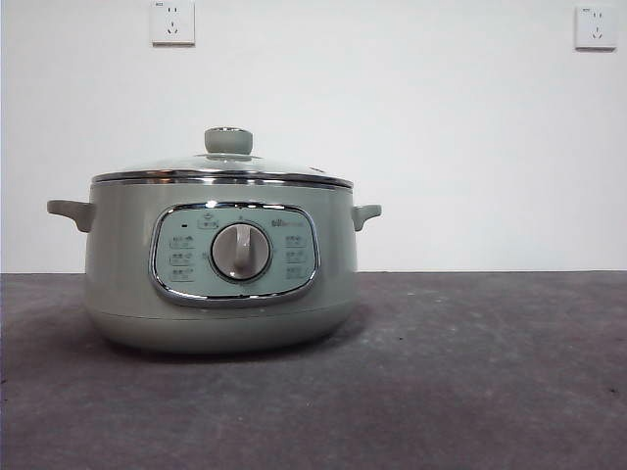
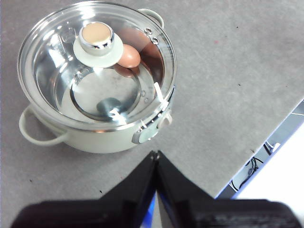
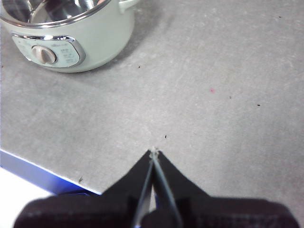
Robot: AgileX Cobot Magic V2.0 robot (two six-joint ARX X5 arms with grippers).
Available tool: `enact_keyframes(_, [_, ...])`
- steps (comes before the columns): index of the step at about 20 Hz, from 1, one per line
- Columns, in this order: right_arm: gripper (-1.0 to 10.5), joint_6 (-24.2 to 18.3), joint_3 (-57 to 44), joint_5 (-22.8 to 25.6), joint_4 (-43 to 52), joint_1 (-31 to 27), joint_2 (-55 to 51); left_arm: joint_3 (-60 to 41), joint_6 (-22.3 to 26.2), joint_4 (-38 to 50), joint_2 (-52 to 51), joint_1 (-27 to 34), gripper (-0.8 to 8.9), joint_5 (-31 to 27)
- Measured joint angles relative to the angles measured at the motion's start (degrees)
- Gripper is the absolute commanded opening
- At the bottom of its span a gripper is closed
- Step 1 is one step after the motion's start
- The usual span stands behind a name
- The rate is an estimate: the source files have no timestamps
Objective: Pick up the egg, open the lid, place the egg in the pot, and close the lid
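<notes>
Egg (image 2: 128, 55) in the pot, folks: the reddish-brown oval lies inside on the shiny steel floor, close to the inner wall and seen through the glass just beside the knob (image 2: 97, 38). And the lid (image 2: 61, 71) is on, its steel rim seated level all around the pot's mouth, the pale green knob upright at the centre.

From the front, the pot (image 1: 118, 255) stands alone on the dark grey table (image 1: 470, 392), sage-green, its chrome-framed control panel (image 1: 234, 253) and central dial (image 1: 240, 252) facing us, one small handle out to each side. The domed lid caps it neatly, knob on top. Behind it is a plain white wall (image 1: 441, 147) with two sockets high up, one toward the left (image 1: 172, 22) and one at the far right (image 1: 596, 26). No arm shows in this view.

Over to the wrists. The left gripper (image 2: 155, 154) hangs above the table, clear of the pot, near the panel side, its two black jaws pressed tip to tip with nothing between them. The right gripper (image 3: 154, 152) hovers over bare table near the table's edge, well apart from the pot, and its jaws meet at the tips too, holding nothing.
</notes>
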Motion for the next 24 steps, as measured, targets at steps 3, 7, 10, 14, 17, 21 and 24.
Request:
enact_keyframes(3, [0.0, 0.0, 0.0, 0.0, 0.0, 0.0, 0.0, 0.0, 0.4, 5.5, 0.2, 0.5, -0.04, 0.0])
enact_keyframes(7, [0.0, 0.0, 0.0, 0.0, 0.0, 0.0, 0.0, -0.2, 4.3, 19.5, -3.0, 5.4, -0.04, 0.2])
enact_keyframes(10, [0.0, 0.0, 0.0, 0.0, 0.0, 0.0, 0.0, -5.0, 7.0, 30.9, -9.6, 12.4, -0.04, 3.0])
enact_keyframes(14, [0.0, 0.0, 0.0, 0.0, 0.0, 0.0, 0.0, -22.2, 8.3, 41.7, -22.5, 21.4, -0.04, 2.3])
enact_keyframes(17, [0.0, 0.0, 0.0, 0.0, 0.0, 0.0, 0.0, -38.2, 8.4, 50.0, -31.9, 24.7, -0.04, 1.0])
enact_keyframes(21, [0.0, 0.0, 0.0, 0.0, 0.0, 0.0, 0.0, -57.4, 6.2, 57.4, -42.2, 25.3, -0.04, 0.7])
enact_keyframes(24, [0.0, 0.0, 0.0, 0.0, 0.0, 0.0, 0.0, -67.3, 3.4, 58.2, -47.5, 25.4, -0.04, -0.1])
